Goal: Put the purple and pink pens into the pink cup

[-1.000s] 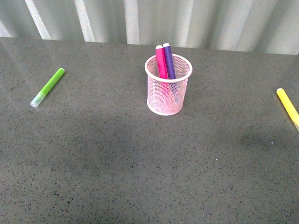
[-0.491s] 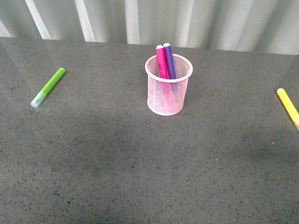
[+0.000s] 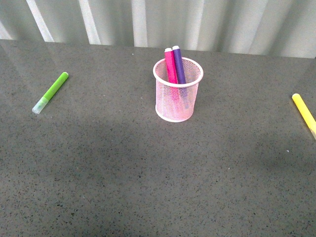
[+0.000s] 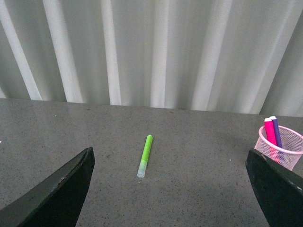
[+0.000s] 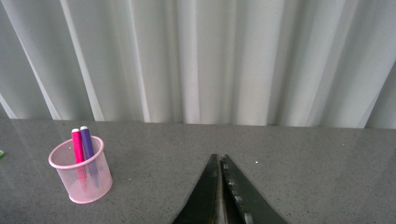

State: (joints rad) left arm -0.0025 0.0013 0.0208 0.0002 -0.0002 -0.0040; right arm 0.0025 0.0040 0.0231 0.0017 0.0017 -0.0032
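You are done, it seems: the pink pen (image 3: 170, 63) and purple pen (image 3: 178, 63) stand inside the pink cup (image 3: 177, 101). Your left gripper (image 4: 170, 189) is wide apart and empty; your right gripper (image 5: 219, 161) is slightly open, empty too.

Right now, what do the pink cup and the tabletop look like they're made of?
The pink cup: probably painted wire mesh, since the pens show through its fine grid, with a solid rim. The tabletop: dark grey speckled surface with a faint sheen, like stone or laminate; I cannot tell which.

The pink cup (image 3: 177, 94) is standing upright on the grey counter (image 3: 148, 173), holding the pink pen (image 3: 170, 65) and purple pen (image 3: 178, 64) side by side. A green marker (image 3: 51, 92) is lying far left, a yellow marker (image 3: 304, 113) far right.
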